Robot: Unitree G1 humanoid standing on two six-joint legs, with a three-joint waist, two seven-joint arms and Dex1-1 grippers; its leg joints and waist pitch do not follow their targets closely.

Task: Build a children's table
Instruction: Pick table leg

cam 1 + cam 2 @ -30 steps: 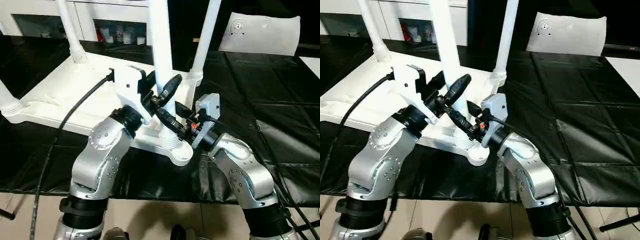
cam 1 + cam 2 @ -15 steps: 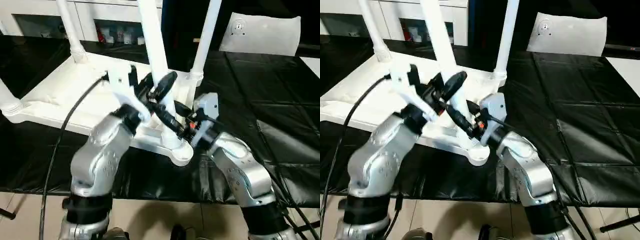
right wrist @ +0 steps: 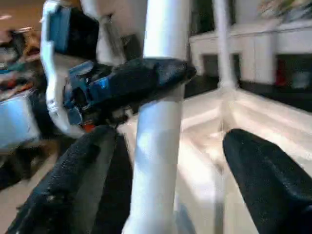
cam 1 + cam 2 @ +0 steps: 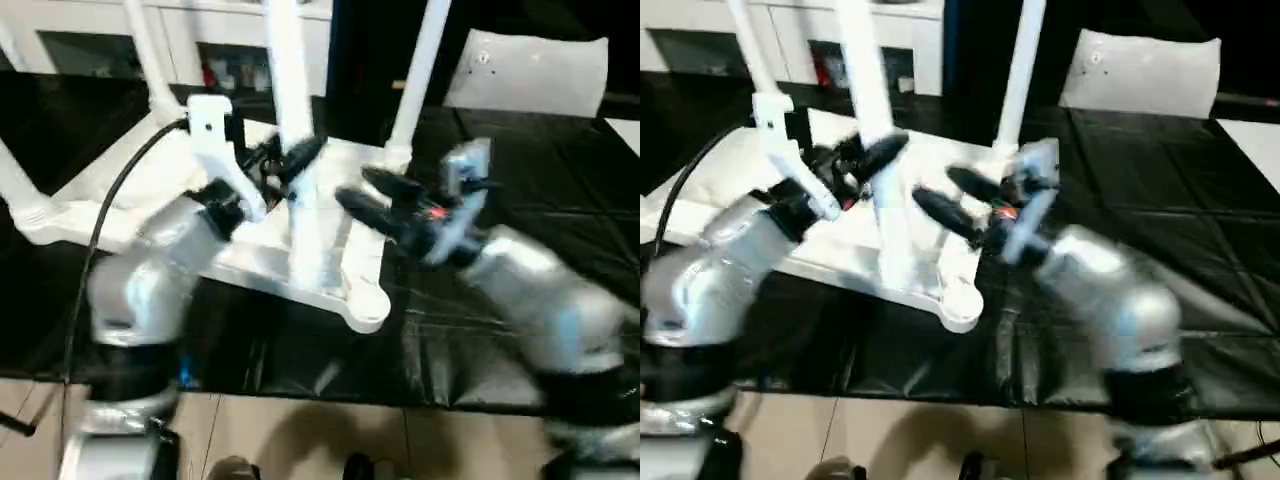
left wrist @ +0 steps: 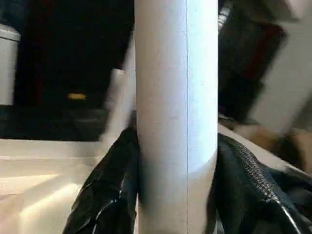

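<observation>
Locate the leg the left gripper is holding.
In the left eye view, the leg is held upright to the left of the upturned table top's near corner socket, between the left gripper and the right gripper.

The left arm reaches forward from the lower left, silver forearm angled up toward the middle, its wrist bent inward. The left gripper [image 5: 178,161] has its two black fingers [image 5: 109,190] pressed against opposite sides of a white table leg [image 5: 176,97], clamped on it. The right arm comes in from the lower right, forearm raised. The right gripper [image 4: 365,193] has its fingers spread wide apart, free of any contact.
</observation>
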